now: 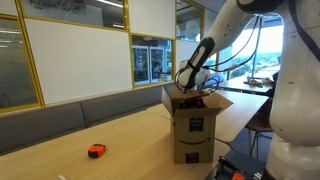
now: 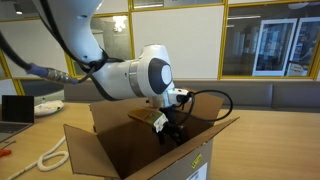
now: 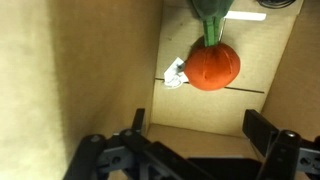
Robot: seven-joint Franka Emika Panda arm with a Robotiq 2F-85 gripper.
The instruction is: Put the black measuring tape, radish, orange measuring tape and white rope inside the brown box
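Note:
The brown box (image 1: 196, 128) stands on the wooden table with its flaps open. My gripper (image 1: 190, 86) reaches down into it, as both exterior views show (image 2: 172, 130). In the wrist view the gripper (image 3: 200, 125) is open with nothing between its fingers. It hangs above the box's floor, apart from the radish (image 3: 213, 65). The radish is a red-orange ball with a green stem and lies on that floor. The orange measuring tape (image 1: 96, 151) lies on the table well away from the box. A white rope (image 2: 50, 157) lies on the table beside the box (image 2: 100, 150). The black measuring tape is out of view.
A small white scrap (image 3: 175, 73) lies next to the radish. The box's cardboard walls (image 3: 80, 70) stand close around the gripper. A laptop (image 2: 15, 108) sits on the table. A grey bench (image 1: 70, 115) runs along the wall behind the table.

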